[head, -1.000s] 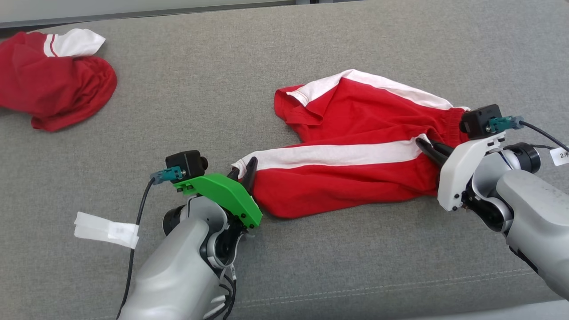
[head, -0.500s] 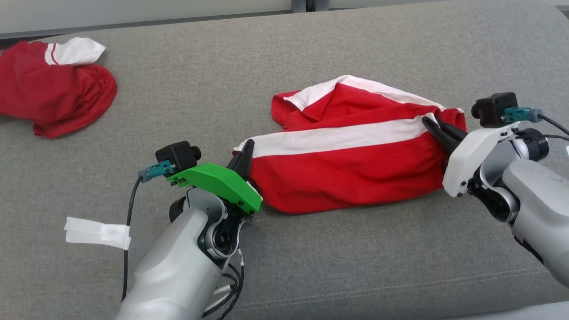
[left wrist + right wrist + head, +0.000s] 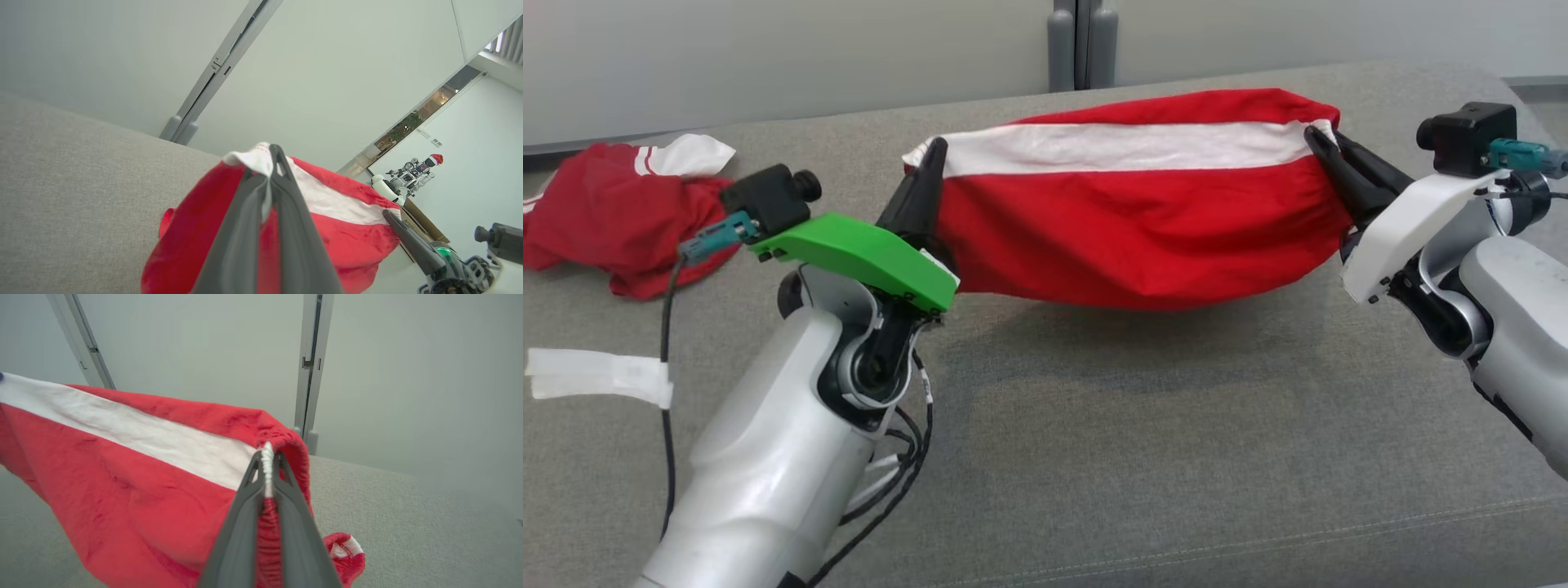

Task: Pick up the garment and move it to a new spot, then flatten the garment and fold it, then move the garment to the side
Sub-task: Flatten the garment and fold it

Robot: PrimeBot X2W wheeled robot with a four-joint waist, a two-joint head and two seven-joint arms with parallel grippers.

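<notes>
The left gripper (image 3: 934,149) is clamped on one end of the garment (image 3: 1127,220), fingers pressed together over the white hem. The right gripper (image 3: 1315,135) pinches the opposite end at the gathered waistband, jaws closed on the cloth. The red garment stretches between them, white stripe along the top, its middle sagging above the grey cushion (image 3: 1094,425). A second garment (image 3: 596,220) lies crumpled at the far left. A white strip (image 3: 596,376) sits by the left arm's cable.
</notes>
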